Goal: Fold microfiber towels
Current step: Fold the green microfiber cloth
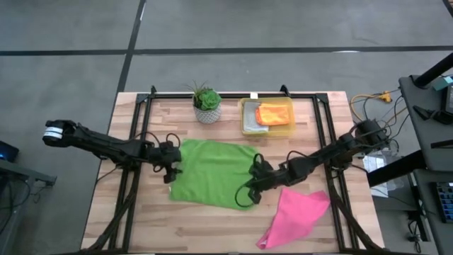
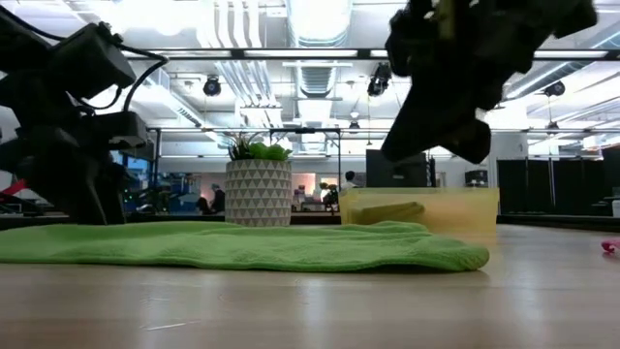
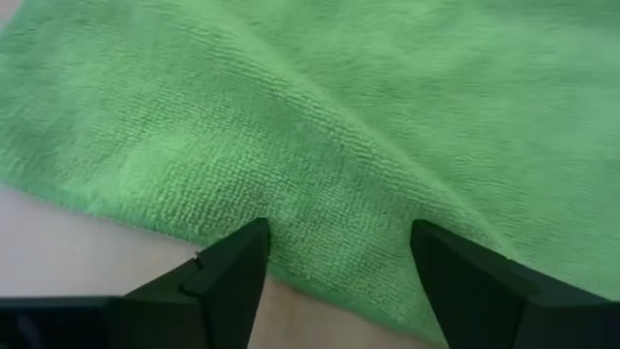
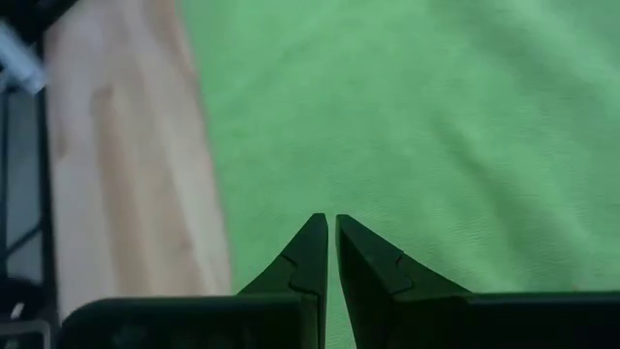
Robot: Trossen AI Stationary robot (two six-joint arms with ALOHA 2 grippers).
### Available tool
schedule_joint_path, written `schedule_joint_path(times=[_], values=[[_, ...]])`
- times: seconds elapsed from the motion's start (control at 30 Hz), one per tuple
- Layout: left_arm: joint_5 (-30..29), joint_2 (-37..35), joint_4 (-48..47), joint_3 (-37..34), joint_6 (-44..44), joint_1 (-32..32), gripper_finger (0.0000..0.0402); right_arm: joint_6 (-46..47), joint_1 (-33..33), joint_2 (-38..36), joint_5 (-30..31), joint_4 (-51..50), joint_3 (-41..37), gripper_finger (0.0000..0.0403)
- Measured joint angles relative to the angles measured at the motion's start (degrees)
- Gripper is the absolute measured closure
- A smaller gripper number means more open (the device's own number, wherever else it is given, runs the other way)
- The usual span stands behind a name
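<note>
Left gripper [image 3: 334,254]: two dark, wedge-shaped fingers spread wide apart, holding nothing, poised at the left edge of the green towel.
Right gripper [image 4: 327,237]: fingers pressed together with only a thin slit between them, nothing clamped, over the green towel's right side.
Green towel [image 1: 212,172]: bright green, looped fuzzy pile, roughly square; lies spread on the table between the two grippers, a soft ridge running through it near the left gripper, its edges slightly puffed in the low view.
Pink towel [image 1: 297,214]: hot pink, lying rumpled in a tapered shape at the table's front right, apart from the green one.
Bin [image 1: 267,117]: translucent yellow plastic, rectangular, at the back of the table.
Bin contents: an orange towel [image 1: 272,113], folded, and a light grey towel [image 1: 253,122] beside it.
Towel count: four, two on the tabletop and two in the bin.
Plant pot [image 1: 207,111]: one, pale with a triangle pattern, holding a spiky green plant, just left of the bin.
Table [image 1: 141,219]: light wooden planks.
</note>
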Motion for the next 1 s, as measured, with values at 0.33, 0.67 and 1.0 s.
schedule_joint_path(times=[0.33,0.67,1.0], values=[[-7.71,-4.56,0.20,4.98,0.79,0.02,0.0159,-3.22,3.94,0.00,0.00,-0.03,0.00,0.0380],[26.27,-1.49,-1.17,7.01,-1.05,-6.63,0.0159,-9.54,6.51,0.00,-0.01,-0.56,-0.39,0.0380],[2.74,8.61,-7.35,15.02,9.84,-35.07,0.0159,-10.80,6.65,0.01,0.25,-0.66,-4.44,0.0380]])
